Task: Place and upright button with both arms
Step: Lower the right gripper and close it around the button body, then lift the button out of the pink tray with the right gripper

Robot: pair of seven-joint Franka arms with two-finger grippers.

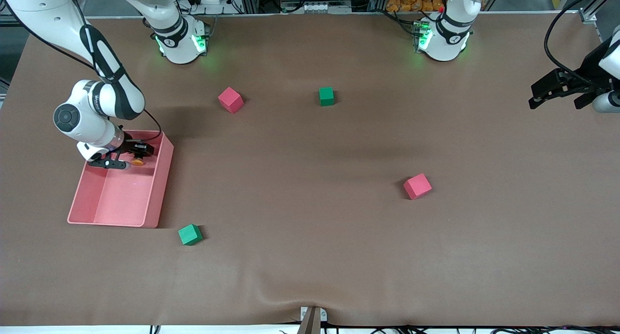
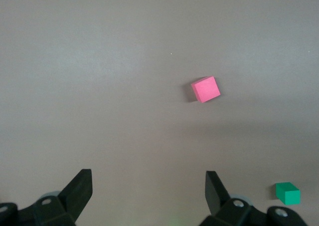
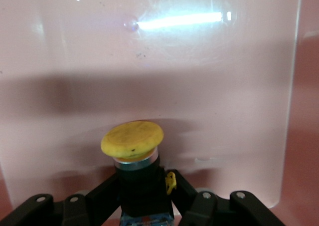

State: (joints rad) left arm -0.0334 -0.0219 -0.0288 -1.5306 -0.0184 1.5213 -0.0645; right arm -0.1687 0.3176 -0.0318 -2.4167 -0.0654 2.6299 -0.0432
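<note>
Brown cloth-covered table (image 1: pixel 310 227), seen from above, with a pink tray (image 1: pixel 121 198) toward the right arm's end. Inside the tray, right gripper (image 1: pixel 131 159) clamped on the black body of the button (image 1: pixel 138 161), orange-yellow cap (image 3: pixel 132 138) poking out past the fingertips. Over the left arm's end of the table, left gripper (image 1: pixel 550 92) hanging idle in the air, fingers (image 2: pixel 77 191) spread wide, nothing between them. Scattered around: two pink foam cubes (image 1: pixel 230 100) (image 1: pixel 417 186) and two green foam cubes (image 1: pixel 326 96) (image 1: pixel 190 234), all but one green cube well apart from the tray. Likely risks, as a judgement: hold sits low on a small smooth body, so could twist or slip during lifting; tray wall (image 1: pixel 162 179) close beside the gripper, so could snag on the way out; handover to the other arm asks for a small target met cleanly, so could drop or tip. Hard to make out: lower end of the button hidden by the fingers in the right wrist view; contact with the tray floor not tellable; the left arm mostly cut off at the front view's edge.
</note>
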